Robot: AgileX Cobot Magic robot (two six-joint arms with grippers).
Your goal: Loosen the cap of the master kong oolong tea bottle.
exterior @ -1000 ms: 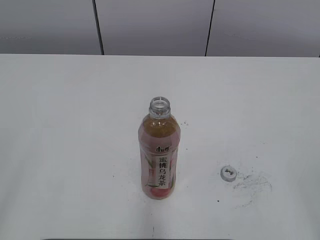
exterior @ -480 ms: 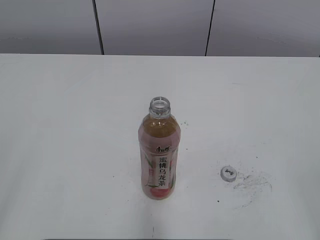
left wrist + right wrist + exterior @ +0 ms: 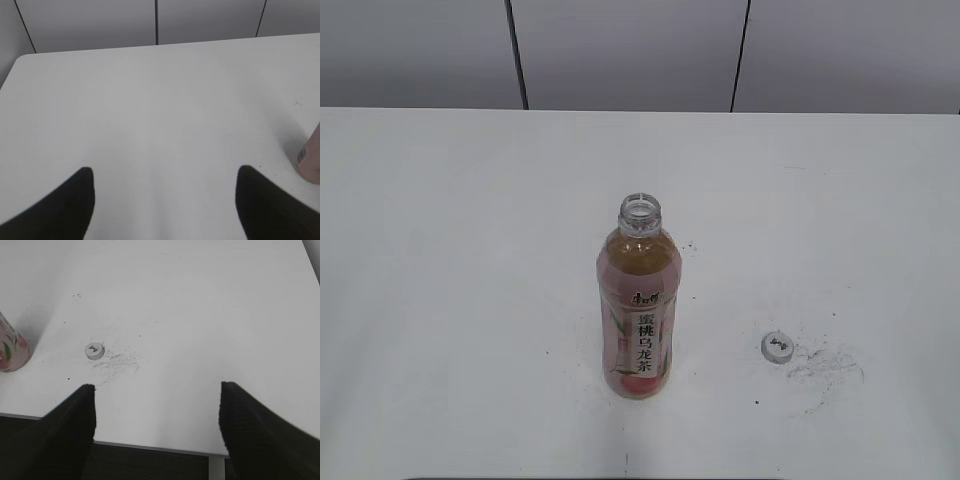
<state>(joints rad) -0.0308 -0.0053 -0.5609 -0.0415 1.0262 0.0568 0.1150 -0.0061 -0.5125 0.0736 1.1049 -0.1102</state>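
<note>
A broad white table (image 3: 460, 300) fills most of the exterior view, its far edge meeting a grey panelled wall (image 3: 620, 50) split by two dark vertical seams. Bare tabletop stretches to the left and behind the bottle, and the left wrist view shows the table's rounded far-left corner. The master kong oolong tea bottle (image 3: 639, 310) stands upright near the middle, slightly toward the front edge, its mouth open and uncapped, amber tea inside, pink label facing the camera. The cap (image 3: 776, 346) lies flat on the table well to the bottle's right, beside a patch of grey scuff marks (image 3: 825, 365). The left gripper (image 3: 162, 200) has its dark fingers spread wide, holding nothing, above bare table with the bottle's base at the right edge of its view. The right gripper (image 3: 157, 415) is likewise spread and unloaded, above the table's near edge, the cap ahead to its left.
</note>
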